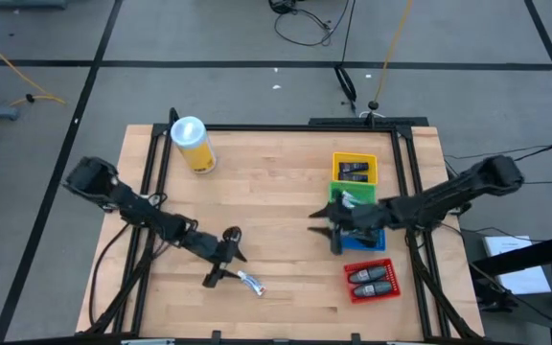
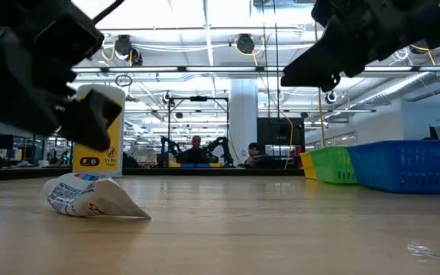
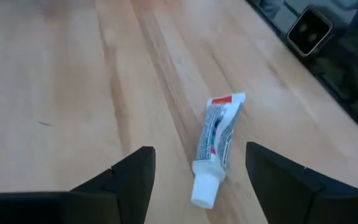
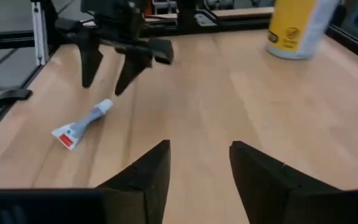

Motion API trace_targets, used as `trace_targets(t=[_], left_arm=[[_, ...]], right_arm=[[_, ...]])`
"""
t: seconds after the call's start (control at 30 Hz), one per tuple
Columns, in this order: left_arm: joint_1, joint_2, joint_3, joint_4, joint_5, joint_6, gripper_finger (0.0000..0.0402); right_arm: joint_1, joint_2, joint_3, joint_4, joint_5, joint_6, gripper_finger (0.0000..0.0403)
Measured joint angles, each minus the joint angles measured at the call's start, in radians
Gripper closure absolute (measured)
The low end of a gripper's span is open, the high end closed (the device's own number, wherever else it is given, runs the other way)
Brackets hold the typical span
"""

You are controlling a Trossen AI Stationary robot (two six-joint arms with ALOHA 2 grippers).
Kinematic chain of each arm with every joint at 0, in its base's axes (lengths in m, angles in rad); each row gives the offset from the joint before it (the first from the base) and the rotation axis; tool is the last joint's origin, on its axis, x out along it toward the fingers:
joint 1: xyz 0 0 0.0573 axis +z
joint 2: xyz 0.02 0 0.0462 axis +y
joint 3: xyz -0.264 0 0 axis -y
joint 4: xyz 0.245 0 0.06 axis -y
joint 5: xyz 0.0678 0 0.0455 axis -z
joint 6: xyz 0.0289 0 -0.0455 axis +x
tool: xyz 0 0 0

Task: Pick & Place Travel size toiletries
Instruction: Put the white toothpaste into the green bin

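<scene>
A small white tube with blue and red print (image 3: 215, 146) lies flat on the wooden table (image 1: 276, 192) near its front edge, cap toward my left gripper. My left gripper (image 1: 226, 261) hangs open just above the table, and the tube (image 1: 250, 283) lies ahead of its fingers, apart from both. My right gripper (image 1: 322, 228) is open with nothing between its fingers, raised over the table's middle beside the trays. Dark toiletries lie in the yellow tray (image 1: 355, 158) and the red tray (image 1: 353, 292).
A tall yellow canister with a white lid (image 1: 193, 144) stands at the far left. The yellow tray, a green tray (image 1: 333, 196), a blue tray (image 1: 377, 242) and the red tray line the right side. Bare wood lies between the two grippers.
</scene>
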Motion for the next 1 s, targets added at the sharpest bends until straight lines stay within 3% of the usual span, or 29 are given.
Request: trace_targets(t=[0.2, 0.37, 0.53, 0.7, 0.83, 1.0], left_arm=[[-0.032, 0.162, 0.008, 0.100, -0.021, -0.072, 0.0179], [-0.037, 0.243, 0.044, 0.114, 0.020, -0.109, 0.0208], [-0.014, 0.254, 0.077, 0.092, 0.024, -0.084, 0.0273], [0.052, 0.236, 0.126, 0.093, 0.021, -0.136, 0.0353], [0.118, 0.236, 0.180, 0.037, 0.032, -0.210, 0.0356], [0.171, 0.235, 0.222, 0.023, 0.031, -0.286, 0.0331]], right_arm=[[0.121, 0.225, -0.002, 0.268, 0.052, 0.030, 0.0257], [0.212, 0.332, -0.001, 0.357, 0.098, 0.068, 0.0262], [0.274, 0.403, 0.048, 0.371, 0.216, -0.032, 0.0269], [0.297, 0.490, 0.158, 0.366, 0.234, -0.219, 0.0280], [0.309, 0.534, 0.219, 0.355, 0.232, -0.368, 0.0292], [0.297, 0.542, 0.229, 0.333, 0.210, -0.334, 0.0291]])
